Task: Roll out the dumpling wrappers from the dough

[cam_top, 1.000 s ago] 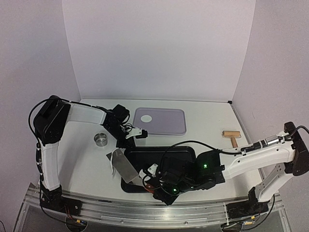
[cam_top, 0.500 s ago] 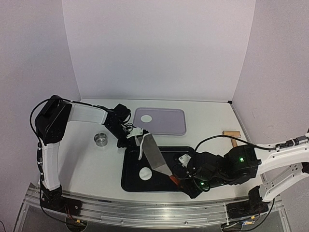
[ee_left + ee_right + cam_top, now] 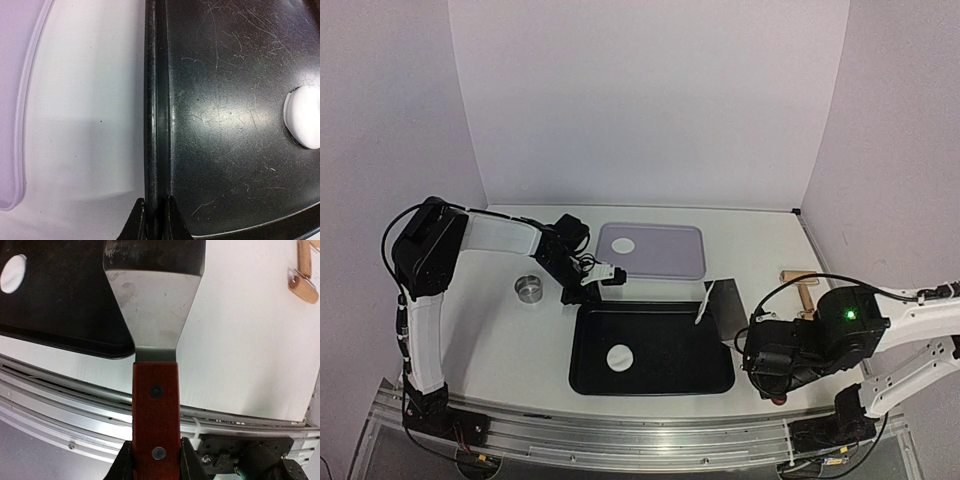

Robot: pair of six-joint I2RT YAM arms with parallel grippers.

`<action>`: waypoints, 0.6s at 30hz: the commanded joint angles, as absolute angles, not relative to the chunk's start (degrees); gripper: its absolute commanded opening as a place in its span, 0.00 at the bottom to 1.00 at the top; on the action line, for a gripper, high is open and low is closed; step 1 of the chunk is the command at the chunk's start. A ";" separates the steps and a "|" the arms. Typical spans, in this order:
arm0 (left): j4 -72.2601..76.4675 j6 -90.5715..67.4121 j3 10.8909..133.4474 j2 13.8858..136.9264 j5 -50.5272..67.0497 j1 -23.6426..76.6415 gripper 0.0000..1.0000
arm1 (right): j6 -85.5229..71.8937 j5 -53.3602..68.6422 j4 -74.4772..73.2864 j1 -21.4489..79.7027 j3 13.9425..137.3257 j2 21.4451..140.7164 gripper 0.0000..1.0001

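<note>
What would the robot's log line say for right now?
left end effector: shut on black tray rim | right end effector: shut on spatula | wrapper in black tray | second wrapper on purple tray

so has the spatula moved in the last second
Yes. The spatula has swung right: a second ago its blade lay over the black tray's left edge, and now it stands at the tray's far-right corner.

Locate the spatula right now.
The spatula is on the right in the top view, blade at the black tray's far right corner, wooden handle held by the right gripper.
</note>
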State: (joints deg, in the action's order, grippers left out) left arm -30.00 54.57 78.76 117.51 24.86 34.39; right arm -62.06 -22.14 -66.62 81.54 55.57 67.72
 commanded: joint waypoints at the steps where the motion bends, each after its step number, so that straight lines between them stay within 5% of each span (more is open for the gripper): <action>1: -26.25 58.80 80.18 116.39 20.79 33.58 0.00 | -70.87 -22.06 -79.91 81.40 60.87 67.51 0.00; 18: -26.98 57.94 81.69 116.62 21.94 33.57 0.00 | -60.80 -11.43 -86.92 79.25 69.75 82.40 0.00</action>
